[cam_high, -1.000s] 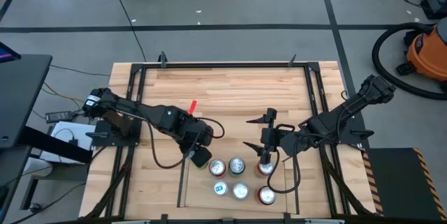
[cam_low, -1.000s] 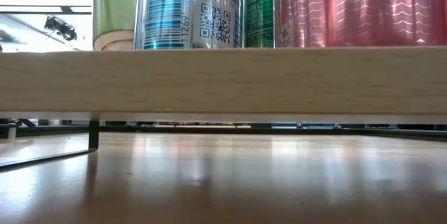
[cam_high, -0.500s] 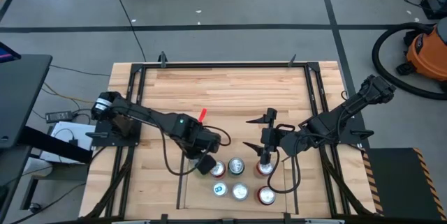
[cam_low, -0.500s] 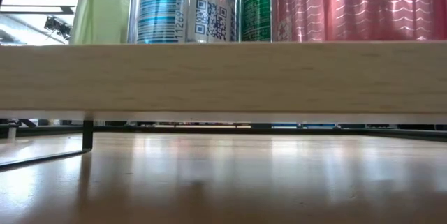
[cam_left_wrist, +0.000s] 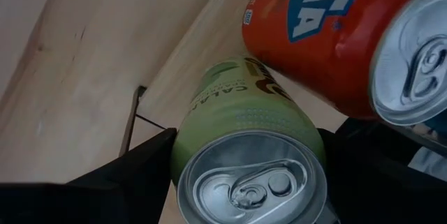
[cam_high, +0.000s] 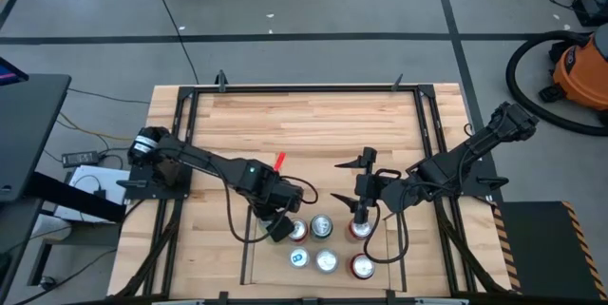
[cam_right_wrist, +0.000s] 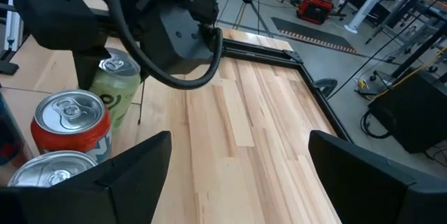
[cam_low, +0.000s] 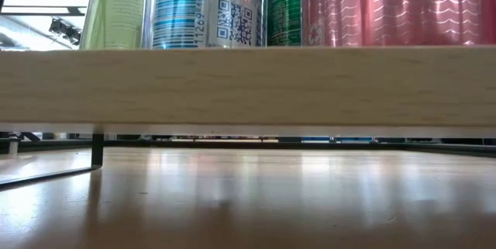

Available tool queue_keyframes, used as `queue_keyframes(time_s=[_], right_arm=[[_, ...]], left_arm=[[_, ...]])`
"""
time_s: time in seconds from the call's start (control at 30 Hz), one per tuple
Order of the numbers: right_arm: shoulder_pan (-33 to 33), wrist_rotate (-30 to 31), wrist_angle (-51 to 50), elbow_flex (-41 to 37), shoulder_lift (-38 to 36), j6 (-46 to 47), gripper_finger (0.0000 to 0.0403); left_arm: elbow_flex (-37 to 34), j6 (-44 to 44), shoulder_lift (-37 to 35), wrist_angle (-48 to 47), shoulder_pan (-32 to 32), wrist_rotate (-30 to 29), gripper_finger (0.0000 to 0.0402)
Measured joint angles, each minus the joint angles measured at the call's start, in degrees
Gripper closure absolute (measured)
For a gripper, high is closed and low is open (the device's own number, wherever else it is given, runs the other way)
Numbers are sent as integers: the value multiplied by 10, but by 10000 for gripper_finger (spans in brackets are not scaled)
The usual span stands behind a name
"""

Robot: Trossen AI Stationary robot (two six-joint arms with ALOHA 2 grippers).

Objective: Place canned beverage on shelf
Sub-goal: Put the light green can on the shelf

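Left gripper (cam_high: 277, 227): I am clamping my fingers on the green can (cam_left_wrist: 246, 155), at the shelf's (cam_low: 248, 86) left edge.
Green can: tilting in the low view; its base is hidden behind the shelf edge.
Orange can (cam_left_wrist: 328, 39): standing just beside the green one, cut off by the frame.
Right gripper (cam_high: 361, 218): I am holding my fingers spread, gripping nothing, above the cans on the right.

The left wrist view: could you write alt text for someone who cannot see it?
A pale green can, silver top toward the camera, sits tilted between the left gripper's two dark fingers. An orange-red can stands close beside it on the light-wood shelf, with a thin black rail at the shelf's edge.
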Motion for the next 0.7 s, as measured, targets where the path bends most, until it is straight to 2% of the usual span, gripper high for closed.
queue_keyframes(time_s=[0.7], right_arm=[[0,0,1,0,0,0,54]], left_arm=[[0,29,-1,8,-10,-37,73]])
